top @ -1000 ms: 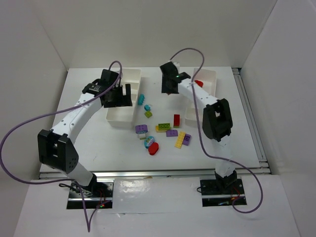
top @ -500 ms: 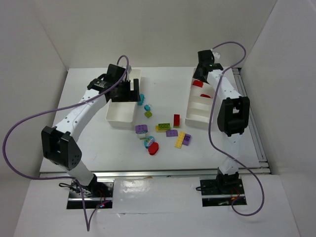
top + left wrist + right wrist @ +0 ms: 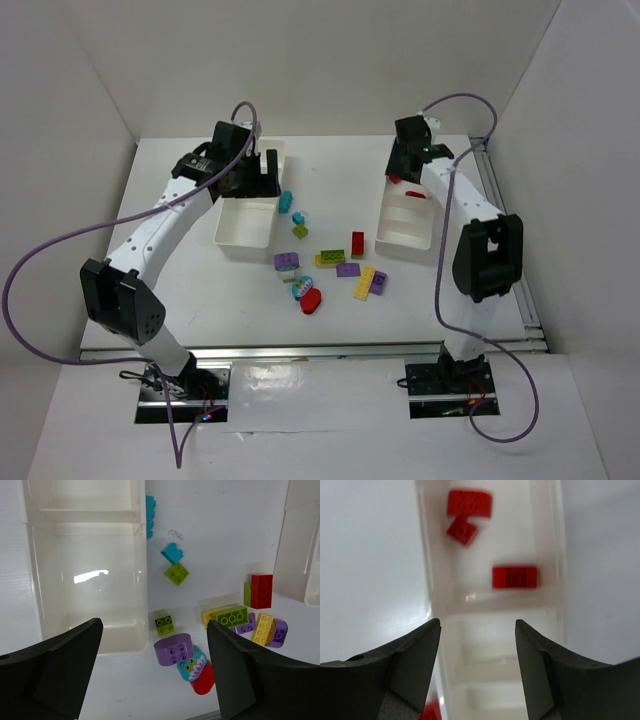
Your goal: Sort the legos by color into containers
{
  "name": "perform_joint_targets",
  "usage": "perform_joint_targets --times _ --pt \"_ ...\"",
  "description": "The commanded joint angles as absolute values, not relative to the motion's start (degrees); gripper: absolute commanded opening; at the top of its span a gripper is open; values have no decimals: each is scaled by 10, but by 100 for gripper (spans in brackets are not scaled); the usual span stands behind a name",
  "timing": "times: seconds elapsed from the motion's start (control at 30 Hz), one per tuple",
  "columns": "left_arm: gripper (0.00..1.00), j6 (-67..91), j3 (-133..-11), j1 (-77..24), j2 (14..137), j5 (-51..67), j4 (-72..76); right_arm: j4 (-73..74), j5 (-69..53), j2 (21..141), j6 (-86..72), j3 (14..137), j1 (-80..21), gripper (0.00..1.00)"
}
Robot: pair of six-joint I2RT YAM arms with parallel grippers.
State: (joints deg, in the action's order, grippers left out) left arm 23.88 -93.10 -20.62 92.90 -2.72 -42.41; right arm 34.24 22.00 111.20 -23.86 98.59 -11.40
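Two white containers stand on the table, the left tray [image 3: 245, 225] and the right tray [image 3: 405, 232]. My left gripper [image 3: 256, 178] hangs open and empty over the left tray [image 3: 142, 580], whose compartments show no bricks. Over the far end of the right tray [image 3: 500, 675] my right gripper [image 3: 477, 625] is open, nothing between its fingers. Below it, three red pieces [image 3: 514, 577] lie in the far compartment. Loose legos lie between the trays: teal [image 3: 285, 202], lime [image 3: 300, 231], purple [image 3: 286, 262], a red brick [image 3: 357, 243], yellow [image 3: 366, 283] and a red rounded piece [image 3: 311, 300].
White walls close in the table on three sides. A metal rail [image 3: 500, 240] runs along the table's right edge, just beyond the right tray. Purple cables loop from both arms.
The right arm swung from the table's middle to over the right tray's far end, and its jaws have opened. The left gripper shifted slightly toward the back.
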Motion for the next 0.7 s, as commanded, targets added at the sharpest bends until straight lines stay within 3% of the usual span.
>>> perform_joint_targets --times 0.0,0.07,0.3,0.43,0.67 --pt "96 225 -954 -206 911 -55 -432 286 161 1000 -200 898 -193 68" --pt "96 237 -954 -200 911 -68 -432 280 131 957 -195 831 -231 68" --pt "96 249 -948 -189 900 -92 -432 279 29 869 -164 660 -418 87" --pt "96 238 -942 -189 900 -103 -437 294 37 875 -149 646 -523 97" --pt "96 232 -942 -189 888 -113 -437 281 30 929 -116 665 -555 96"
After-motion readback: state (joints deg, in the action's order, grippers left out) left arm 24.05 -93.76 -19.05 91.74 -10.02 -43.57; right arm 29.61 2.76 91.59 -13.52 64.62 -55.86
